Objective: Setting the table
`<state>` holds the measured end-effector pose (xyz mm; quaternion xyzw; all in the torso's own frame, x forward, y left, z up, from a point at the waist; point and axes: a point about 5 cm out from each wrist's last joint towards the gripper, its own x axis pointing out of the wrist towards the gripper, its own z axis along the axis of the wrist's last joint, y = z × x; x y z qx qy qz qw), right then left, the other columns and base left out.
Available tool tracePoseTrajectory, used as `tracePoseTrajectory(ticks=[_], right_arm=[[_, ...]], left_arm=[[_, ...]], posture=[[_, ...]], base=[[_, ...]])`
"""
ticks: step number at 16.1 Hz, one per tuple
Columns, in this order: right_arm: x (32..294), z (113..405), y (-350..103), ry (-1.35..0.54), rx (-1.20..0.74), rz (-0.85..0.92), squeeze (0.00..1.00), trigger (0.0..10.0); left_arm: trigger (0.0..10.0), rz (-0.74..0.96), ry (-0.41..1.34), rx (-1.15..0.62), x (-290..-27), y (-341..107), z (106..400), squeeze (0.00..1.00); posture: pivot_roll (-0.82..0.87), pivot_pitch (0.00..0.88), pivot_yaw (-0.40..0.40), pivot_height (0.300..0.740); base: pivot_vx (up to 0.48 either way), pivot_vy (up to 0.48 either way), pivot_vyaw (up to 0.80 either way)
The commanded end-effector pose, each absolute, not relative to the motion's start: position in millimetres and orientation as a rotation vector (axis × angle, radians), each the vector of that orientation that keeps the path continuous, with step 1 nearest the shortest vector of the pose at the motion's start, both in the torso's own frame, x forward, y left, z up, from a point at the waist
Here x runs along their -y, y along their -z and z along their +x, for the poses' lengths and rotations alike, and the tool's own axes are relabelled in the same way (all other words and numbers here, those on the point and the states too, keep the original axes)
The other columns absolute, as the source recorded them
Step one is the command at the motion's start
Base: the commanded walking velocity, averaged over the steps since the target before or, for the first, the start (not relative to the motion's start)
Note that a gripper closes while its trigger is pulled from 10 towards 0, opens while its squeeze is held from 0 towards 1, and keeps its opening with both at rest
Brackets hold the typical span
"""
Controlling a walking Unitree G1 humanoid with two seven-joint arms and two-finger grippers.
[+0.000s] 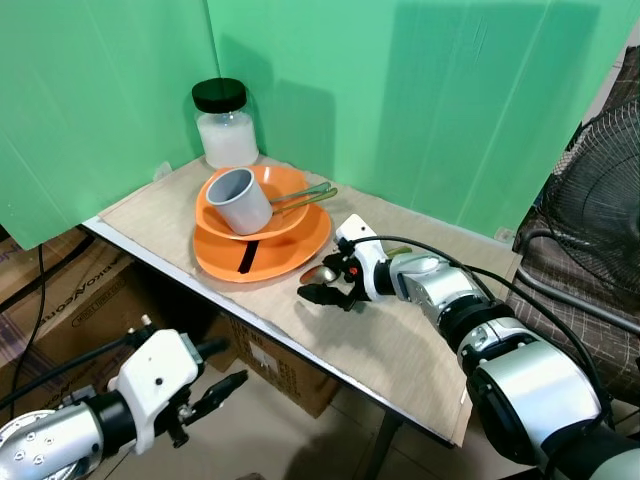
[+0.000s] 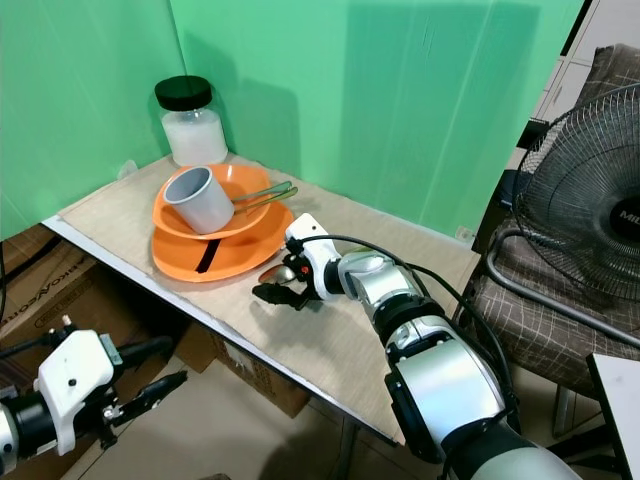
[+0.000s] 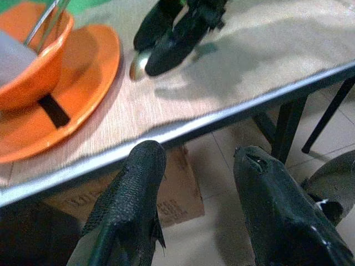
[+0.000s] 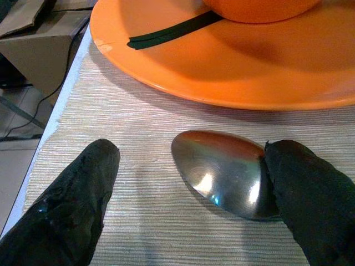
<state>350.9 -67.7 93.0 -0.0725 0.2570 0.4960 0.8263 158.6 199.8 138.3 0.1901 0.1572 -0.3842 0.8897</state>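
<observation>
Spoon (image 4: 224,174) on table beside plate (image 4: 233,72), between open right gripper (image 4: 194,194) fingers.

Table (image 1: 400,350) stood in a walled corner, jar (image 1: 226,124) at the back. Before the jar, plate (image 1: 262,252) with bowl (image 1: 262,200) on it; cup (image 1: 240,200) tipped inside the bowl, utensils (image 1: 300,197) resting in it. Spoon (image 4: 224,173) lay just right of the plate. Boxes (image 1: 270,360) sat beneath; fan (image 1: 600,200) far right.

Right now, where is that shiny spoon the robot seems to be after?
The spoon lies on the table mat, just beside the orange plate's near-right rim, between the right gripper's open fingers.
</observation>
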Motion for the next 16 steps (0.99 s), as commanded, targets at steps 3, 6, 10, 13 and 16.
tracePoseTrajectory(ticks=[3,6,10,13,16], right_arm=[[68.0,351.9,-92.8,-1.046,-0.573,-0.204,0.0,10.0],[69.7,350.5,-88.6,-1.035,-0.604,-0.234,0.0,10.0],[70.4,348.7,-83.3,-1.004,-0.635,-0.236,0.0,0.0],[70.6,348.2,-82.1,-0.997,-0.643,-0.23,0.0,0.0],[71.3,348.5,-81.8,-0.99,-0.643,-0.239,0.0,0.0]], left_arm=[[10.0,0.411,0.804,-0.332,-202.8,-134.9,158.0,0.0],[10.0,0.412,0.811,-0.334,-204.6,-131.5,157.5,0.0],[10.0,0.415,0.819,-0.329,-205.1,-129.4,158.1,0.0],[10.0,0.417,0.822,-0.328,-204.9,-129.3,158.5,0.0],[10.0,0.42,0.83,-0.32,-203.0,-130.2,159.5,0.0]], posture=[[-0.01,0.0,0.029,0.74],[-0.01,0.001,0.029,0.74],[0.0,0.002,0.027,0.74],[-0.01,0.002,0.028,0.74],[-0.01,0.001,0.028,0.74]], base=[[0.0,0.0,0.0],[0.0,0.0,0.0],[0.0,0.0,0.0],[0.0,0.0,0.0],[0.0,0.0,0.0]])
